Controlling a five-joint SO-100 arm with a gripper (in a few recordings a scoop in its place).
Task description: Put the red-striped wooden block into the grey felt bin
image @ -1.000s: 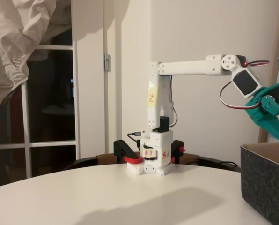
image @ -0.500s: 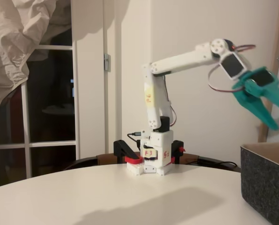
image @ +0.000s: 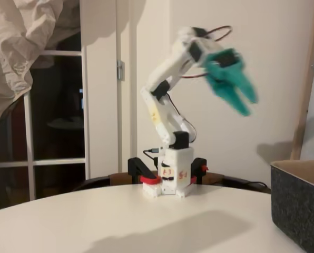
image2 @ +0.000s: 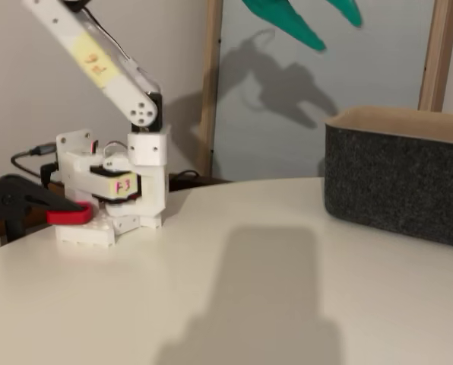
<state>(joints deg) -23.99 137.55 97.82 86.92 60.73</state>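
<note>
My teal gripper (image: 247, 105) is high in the air, blurred by motion, left of the grey felt bin (image: 299, 203) and well above it. Its jaws stand open with nothing between them. In the other fixed view only the teal fingertips (image2: 291, 23) show at the top edge, spread apart, above and left of the bin (image2: 397, 182). The bin rests on the white table at the right, its tan inner wall showing at the rim. The red-striped wooden block is out of view.
The arm's white base (image: 170, 176) is clamped at the table's far edge, with a red-and-black clamp (image2: 36, 205) beside it. A wooden frame (image2: 438, 53) leans on the wall behind the bin. The round white table (image: 146, 221) stretches between base and bin.
The arm has swung up and to the left, carrying the open gripper from just above the bin's rim to high above the table.
</note>
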